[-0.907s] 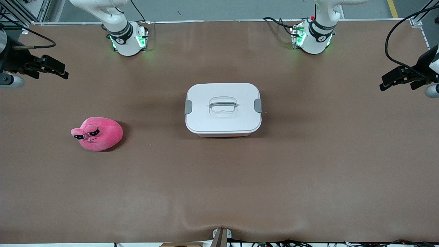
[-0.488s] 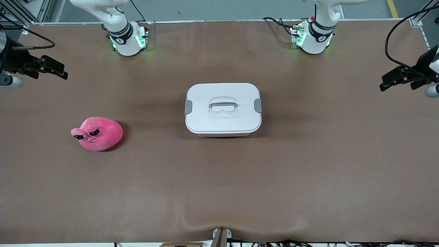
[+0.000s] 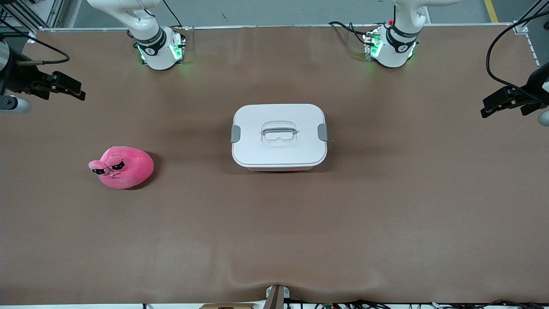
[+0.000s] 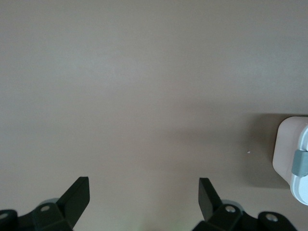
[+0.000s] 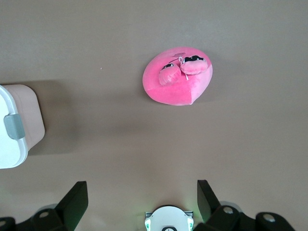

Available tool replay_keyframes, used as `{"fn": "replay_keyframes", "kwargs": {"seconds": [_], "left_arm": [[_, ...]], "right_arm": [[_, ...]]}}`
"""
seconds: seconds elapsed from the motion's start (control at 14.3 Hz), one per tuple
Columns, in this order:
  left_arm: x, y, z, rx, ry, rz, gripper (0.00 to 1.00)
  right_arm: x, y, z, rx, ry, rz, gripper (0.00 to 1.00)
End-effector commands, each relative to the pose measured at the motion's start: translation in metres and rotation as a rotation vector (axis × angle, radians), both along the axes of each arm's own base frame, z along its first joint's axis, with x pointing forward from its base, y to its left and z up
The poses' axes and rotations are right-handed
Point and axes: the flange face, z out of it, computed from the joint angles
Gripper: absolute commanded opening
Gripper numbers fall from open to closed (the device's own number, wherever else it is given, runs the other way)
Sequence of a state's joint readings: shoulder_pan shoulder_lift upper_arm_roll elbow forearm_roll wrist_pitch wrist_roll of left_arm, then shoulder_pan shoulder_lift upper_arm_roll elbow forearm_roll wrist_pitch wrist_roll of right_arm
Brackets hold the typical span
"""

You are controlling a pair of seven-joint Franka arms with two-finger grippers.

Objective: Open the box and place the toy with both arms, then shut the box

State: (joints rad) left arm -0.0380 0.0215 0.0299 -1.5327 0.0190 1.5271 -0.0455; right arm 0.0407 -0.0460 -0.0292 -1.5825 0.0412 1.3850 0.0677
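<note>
Pink translucent plastic box (image 3: 279,136) with flat white lid (image 3: 279,120) shut, grey side clips (image 3: 235,134) down, recessed handle (image 3: 279,132) at centre; stood mid-table on brown mat (image 3: 274,240). Hot-pink plush toy (image 3: 123,167) with droopy eyes lay well apart from box, toward right arm's end, slightly nearer front camera. Left gripper (image 3: 493,106) hung over left arm's end of table, fingers (image 4: 77,195) spread wide, nothing held. Right gripper (image 3: 72,88) hung over right arm's end, fingers (image 5: 76,197) likewise wide, nothing held. Both well apart from box and toy.
</note>
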Motion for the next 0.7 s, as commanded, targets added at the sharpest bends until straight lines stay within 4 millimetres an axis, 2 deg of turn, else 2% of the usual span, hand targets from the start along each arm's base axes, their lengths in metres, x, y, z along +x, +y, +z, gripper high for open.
{"fn": "replay_keyframes", "kwargs": {"seconds": [0.0, 0.63], "left_arm": [[0.01, 0.0, -0.004, 0.014, 0.01, -0.006, 1.0], [0.02, 0.0, -0.021, 0.011, 0.036, -0.005, 1.0]], "right_arm": [[-0.001, -0.003, -0.001, 0.009, 0.007, -0.014, 1.0], [0.002, -0.001, -0.005, 0.009, 0.004, -0.008, 1.0]]}}
